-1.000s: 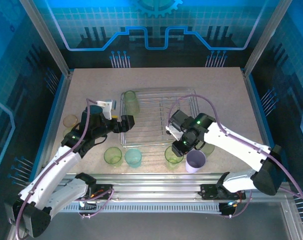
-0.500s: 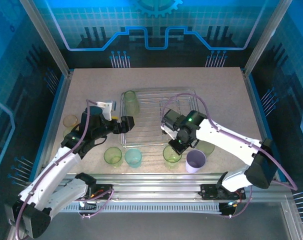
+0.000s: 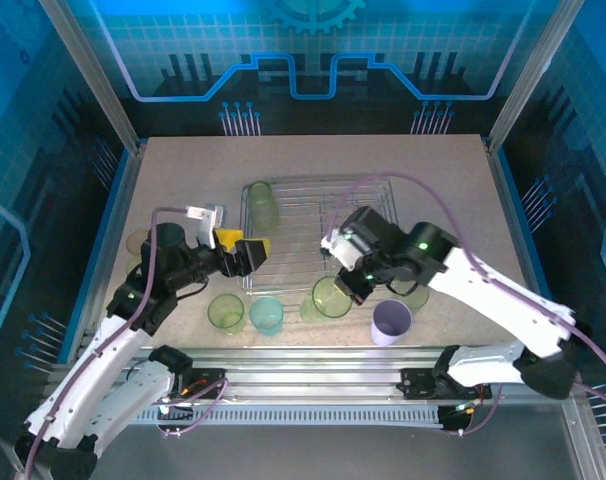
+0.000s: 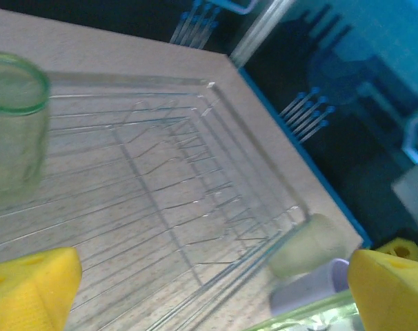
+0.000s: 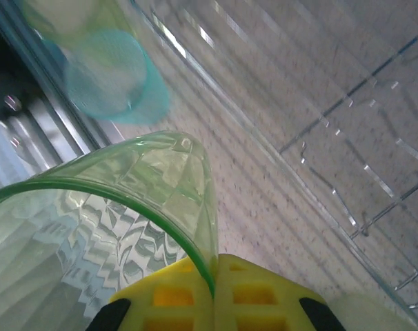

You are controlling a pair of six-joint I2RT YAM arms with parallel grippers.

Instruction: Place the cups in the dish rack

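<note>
Right tool (image 5: pixel 213 279) pinches a green cup (image 5: pixel 92 227) by the rim at the rack's (image 3: pixel 303 235) near edge; left tool (image 3: pixel 243 245) hangs spread. Next, I'd say: lift it over onto the wires.

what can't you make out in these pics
Top external: tan cup partly behind the left arm.
Top external: pale cup mostly under the right arm, exact colour unclear.
Right wrist: green cup in the right gripper cut off by left and bottom edges; teal cup blurred.
</note>
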